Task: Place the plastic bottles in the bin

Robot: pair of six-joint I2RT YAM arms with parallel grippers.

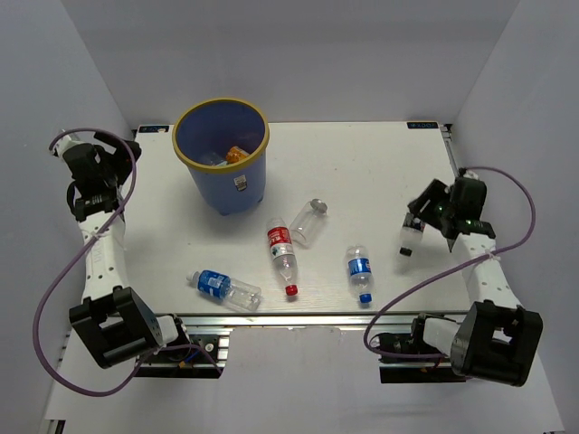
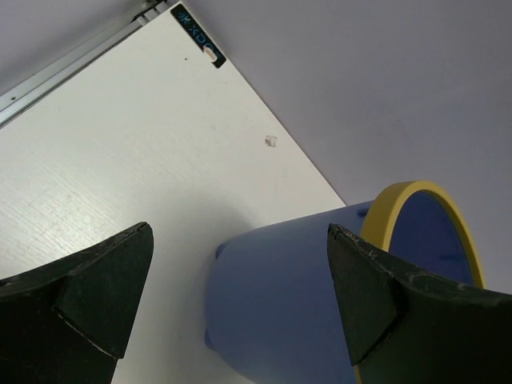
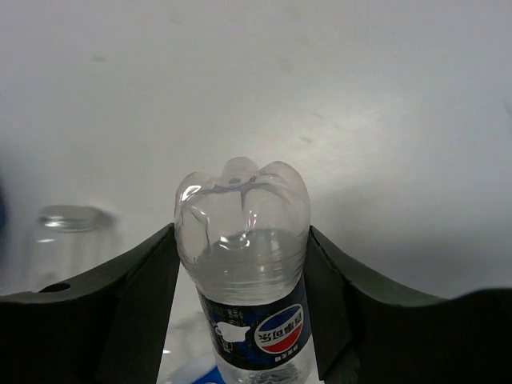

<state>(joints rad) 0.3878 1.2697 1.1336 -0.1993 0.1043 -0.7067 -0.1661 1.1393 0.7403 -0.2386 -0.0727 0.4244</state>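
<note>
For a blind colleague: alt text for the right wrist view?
The right gripper is shut on a clear bottle with a dark label, base pointing toward the camera. Behind: white table and a blurred second bottle.

My white table [image 1: 380, 163] carries the blue bin [image 1: 217, 185], upright. Four bottles lie on their sides nearer me than the bin: a clear bottle [image 1: 308, 223] farthest, a red-labelled bottle [image 1: 281, 253] beside it, a blue-labelled bottle [image 1: 222, 287], and a blue-capped bottle [image 1: 360, 272].
</note>
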